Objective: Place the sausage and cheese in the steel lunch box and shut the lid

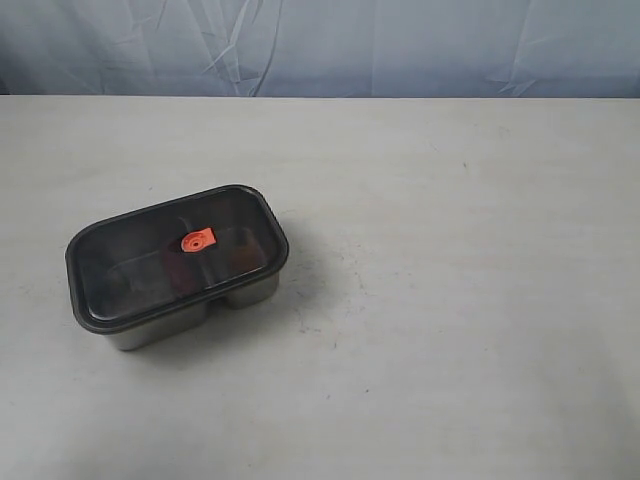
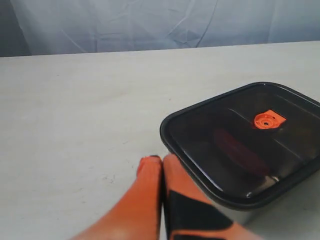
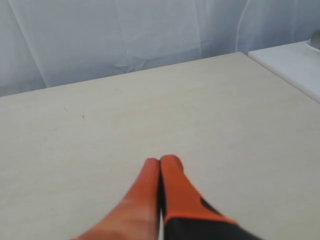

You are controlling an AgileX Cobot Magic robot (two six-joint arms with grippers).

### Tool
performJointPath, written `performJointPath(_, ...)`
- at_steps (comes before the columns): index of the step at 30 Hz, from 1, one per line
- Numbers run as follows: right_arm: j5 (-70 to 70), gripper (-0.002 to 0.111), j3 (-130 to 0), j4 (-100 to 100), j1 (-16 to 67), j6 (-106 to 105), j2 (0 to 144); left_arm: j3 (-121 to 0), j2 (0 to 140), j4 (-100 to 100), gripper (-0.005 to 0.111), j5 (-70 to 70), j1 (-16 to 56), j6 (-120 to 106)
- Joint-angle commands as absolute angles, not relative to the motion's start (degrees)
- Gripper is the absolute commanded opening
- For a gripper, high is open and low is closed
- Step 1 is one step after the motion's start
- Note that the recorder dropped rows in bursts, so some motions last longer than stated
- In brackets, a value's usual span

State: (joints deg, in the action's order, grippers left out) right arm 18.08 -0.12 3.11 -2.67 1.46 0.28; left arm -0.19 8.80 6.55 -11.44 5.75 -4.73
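In the left-centre of the exterior view, the dark smoky translucent lid hides most of the shiny steel lunch box. Only murky reddish patches show through it, and the yellow-orange cheese wedge cannot be picked out. In the left wrist view the glossy red sausage is a dim smear beneath the lid, one corner of which is cut off by the frame's edge. The orange left gripper and orange right gripper are both blurred and cropped at the frame's edge.

I see a pale, matte tabletop with a few small dark specks. Behind the tabletop's far edge hangs a wrinkled bluish-white cloth. Beside one corner of the tabletop stands a whiter surface. The light is soft and even.
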Motion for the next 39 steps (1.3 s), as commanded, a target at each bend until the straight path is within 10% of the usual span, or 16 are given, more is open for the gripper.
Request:
performJointPath(1, 17.6, -0.001, 0.0, 3.3, -2.8, 1.5, 0.0, 0.0, 7.6, 5.5, 0.000, -10.5, 4.6, -4.9)
performJointPath(39, 17.6, -0.001, 0.0, 3.3, -2.8, 1.5, 0.0, 0.0, 0.0, 0.6, 0.000, -12.4, 4.9, -4.9)
